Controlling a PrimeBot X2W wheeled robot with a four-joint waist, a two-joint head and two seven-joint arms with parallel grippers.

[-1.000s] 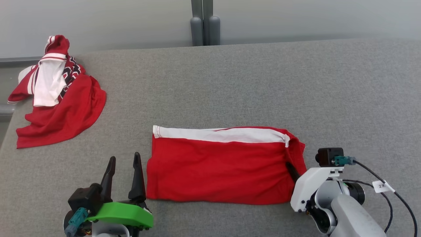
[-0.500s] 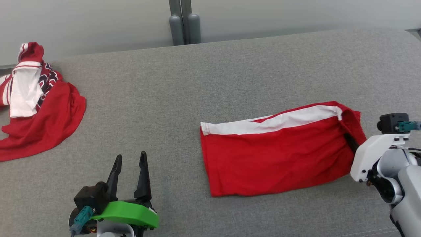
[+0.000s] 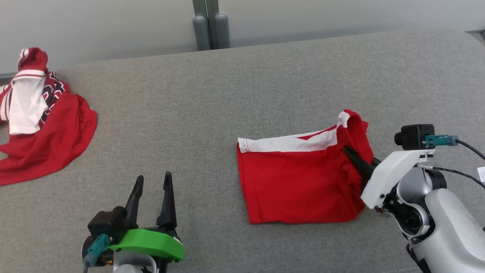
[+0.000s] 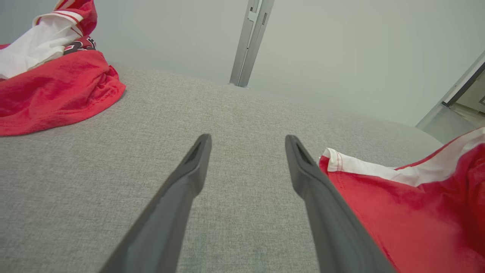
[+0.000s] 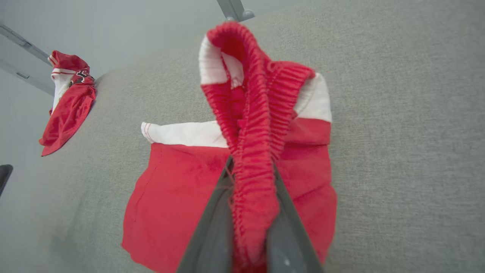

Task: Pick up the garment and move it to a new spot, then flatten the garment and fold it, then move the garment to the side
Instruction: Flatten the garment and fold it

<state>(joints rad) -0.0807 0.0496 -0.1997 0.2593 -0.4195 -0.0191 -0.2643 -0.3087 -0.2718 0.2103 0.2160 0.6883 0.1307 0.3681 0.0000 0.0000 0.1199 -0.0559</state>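
On grey table [image 3: 265, 83] | red shorts [image 3: 299, 185], white stripe, folded, waistband [image 5: 257, 125] raised | right pincer [image 3: 346, 151] clamps waistband | left pincer [image 3: 154, 175] spread, empty

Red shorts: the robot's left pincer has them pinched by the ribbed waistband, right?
Not the left: the right pincer has the red shorts pinched by the ribbed waistband, as the right wrist view shows.

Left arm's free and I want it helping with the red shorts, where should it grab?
Probably the white-striped corner of the red shorts, approached from the robot's left: it lies flat and free, nearest the open left gripper, opposite the waistband the right gripper pinches.
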